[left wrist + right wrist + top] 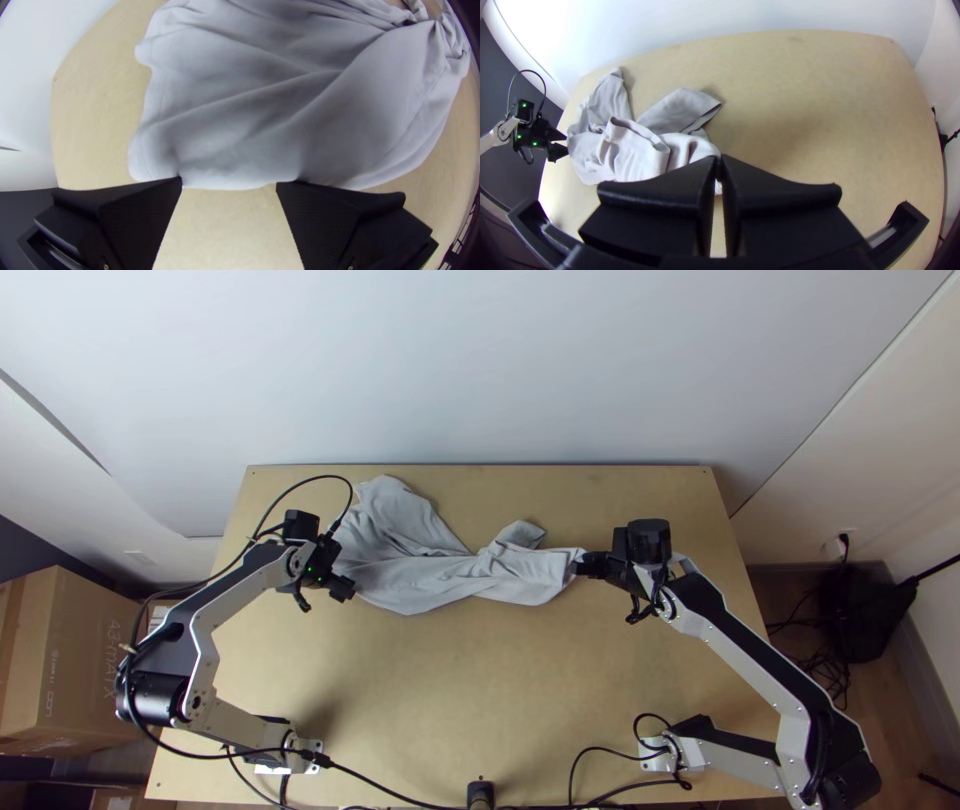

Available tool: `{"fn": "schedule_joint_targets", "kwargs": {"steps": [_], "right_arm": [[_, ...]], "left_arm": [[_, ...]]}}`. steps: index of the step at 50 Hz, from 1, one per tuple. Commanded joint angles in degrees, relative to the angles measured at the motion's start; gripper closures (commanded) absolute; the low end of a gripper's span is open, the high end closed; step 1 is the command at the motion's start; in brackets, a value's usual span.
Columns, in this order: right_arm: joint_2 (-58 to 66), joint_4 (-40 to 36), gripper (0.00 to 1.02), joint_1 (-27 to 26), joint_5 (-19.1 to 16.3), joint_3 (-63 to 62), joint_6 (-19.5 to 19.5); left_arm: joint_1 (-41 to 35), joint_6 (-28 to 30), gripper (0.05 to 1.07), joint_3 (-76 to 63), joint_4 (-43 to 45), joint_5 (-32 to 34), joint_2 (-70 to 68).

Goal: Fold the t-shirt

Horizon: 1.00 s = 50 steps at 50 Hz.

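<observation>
The light grey t-shirt (410, 570) lies bunched and twisted across the table's far half, its left part broader and wrinkled. At its left edge is my left gripper (345, 588); in the left wrist view the t-shirt (280, 100) lies by the tips of the left gripper (229, 183), whose fingers stand wide apart with bare table between them. My right gripper (580, 563) is at the t-shirt's right end. The right wrist view has the right gripper (719, 162) shut on that end, with the rest of the t-shirt (635, 155) stretching off toward the left arm.
Wooden table (450, 690) is bare in front of the t-shirt and beside the right arm. A white wall (480, 370) rises behind the far edge. Cables (400, 790) run along the near edge. A cardboard box (70, 660) stands off the table's left side.
</observation>
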Motion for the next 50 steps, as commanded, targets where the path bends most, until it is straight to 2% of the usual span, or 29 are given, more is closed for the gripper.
{"fn": "schedule_joint_targets", "kwargs": {"steps": [1, 9, 15, 36, 42, 50], "right_arm": [[-0.35, 0.38, 1.0, -0.29, 0.36, -1.59, 0.98], [-0.79, 0.47, 1.0, 0.06, 0.36, -2.82, 0.98], [-0.79, 0.82, 1.0, 0.06, 0.27, -3.26, 1.06], [-0.87, 1.96, 1.0, -1.08, 0.36, -2.56, 2.3], [-2.1, 2.49, 1.0, -1.96, 0.36, 0.52, 2.3], [-3.07, 2.49, 1.0, -2.14, 0.45, 6.93, 1.5]], "left_arm": [[-0.47, -0.67, 0.33, 1.9, 0.56, 1.74, 2.7], [-1.52, -1.73, 0.69, 3.75, 0.82, 3.5, 3.05], [-1.87, -1.64, 1.05, 5.77, 0.73, 5.17, 2.96], [0.32, -0.5, 1.04, 18.86, -10.26, 5.17, 2.0], [0.94, -3.49, 1.04, 21.15, -11.13, 5.26, 0.5], [0.76, -10.52, 1.04, 23.79, -12.36, 5.26, -1.69]]}}
